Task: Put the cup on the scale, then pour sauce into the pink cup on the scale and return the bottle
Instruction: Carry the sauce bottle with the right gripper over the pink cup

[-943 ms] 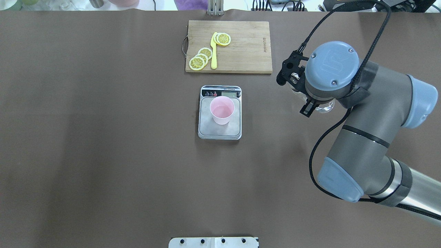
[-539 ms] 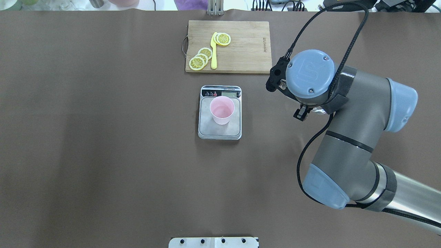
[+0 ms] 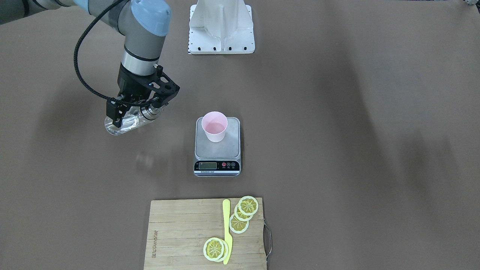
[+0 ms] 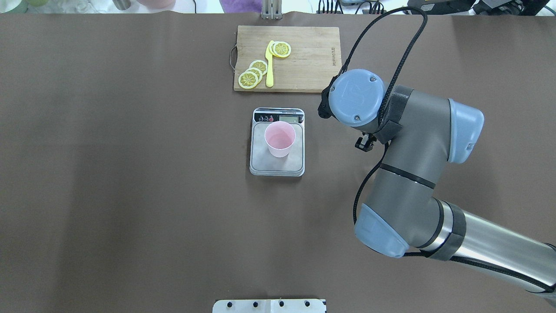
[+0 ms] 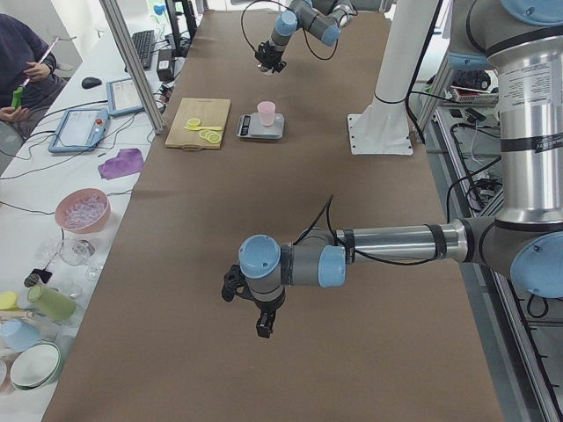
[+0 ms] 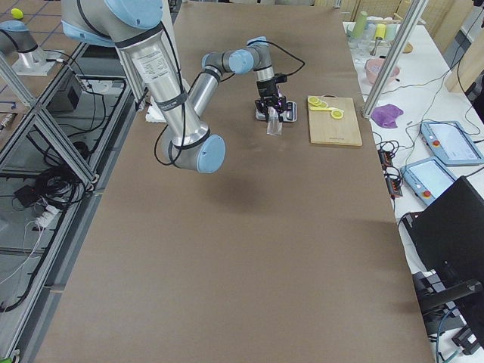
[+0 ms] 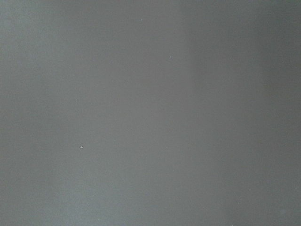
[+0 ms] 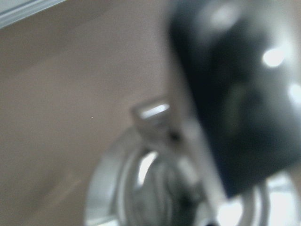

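To the robot's right of the scale (image 3: 217,150), well apart from it, the right gripper (image 3: 137,108) has its two black fingers (image 3: 113,111) closed around the bottle (image 3: 122,124). It grips the clear glass nearer the base. In the front-facing view the bottle lies aslant, its shiny metal cap end turned toward the scale and its clear base pointing away from it, and it looks to be held clear of the table (image 4: 130,174). The right wrist camera gives only a blur of glass, metal and a dark finger close up. From overhead, the arm's own wrist hides the hold. The cup (image 3: 214,126) stands upright on the scale's steel platform, toward the back of it, away from the display strip. On the far side of the scale from the robot lies a cutting board (image 3: 180,232) with lemon slices (image 3: 243,213) and a yellow knife (image 3: 226,228). The left gripper (image 5: 261,323) hangs over bare table far to the robot's left of the scale. It shows only in the side view, so I cannot tell how wide its fingers are.
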### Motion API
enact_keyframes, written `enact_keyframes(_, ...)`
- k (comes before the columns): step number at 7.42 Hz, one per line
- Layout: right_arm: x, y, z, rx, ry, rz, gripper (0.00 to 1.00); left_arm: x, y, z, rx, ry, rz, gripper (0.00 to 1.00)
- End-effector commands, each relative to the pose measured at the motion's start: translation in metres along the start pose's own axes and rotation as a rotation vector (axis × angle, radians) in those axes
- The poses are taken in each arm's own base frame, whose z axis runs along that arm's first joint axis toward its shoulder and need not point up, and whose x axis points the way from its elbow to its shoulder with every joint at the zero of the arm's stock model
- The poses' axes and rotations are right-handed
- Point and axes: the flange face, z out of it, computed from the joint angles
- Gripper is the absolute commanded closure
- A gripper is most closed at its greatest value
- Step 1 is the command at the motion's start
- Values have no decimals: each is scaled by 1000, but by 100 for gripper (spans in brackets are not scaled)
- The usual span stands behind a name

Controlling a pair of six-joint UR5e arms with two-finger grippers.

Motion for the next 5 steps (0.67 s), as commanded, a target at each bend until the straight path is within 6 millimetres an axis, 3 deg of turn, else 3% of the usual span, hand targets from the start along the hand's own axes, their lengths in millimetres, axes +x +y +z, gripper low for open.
enact_keyframes(1, -7, -20, -11, -32, 4, -13, 100, -4, 12, 7, -14, 3, -11, 2)
enact_keyframes(5, -13, -55, -16, -125, 13, -29, 100, -11, 25, 8, -17, 5, -35, 2)
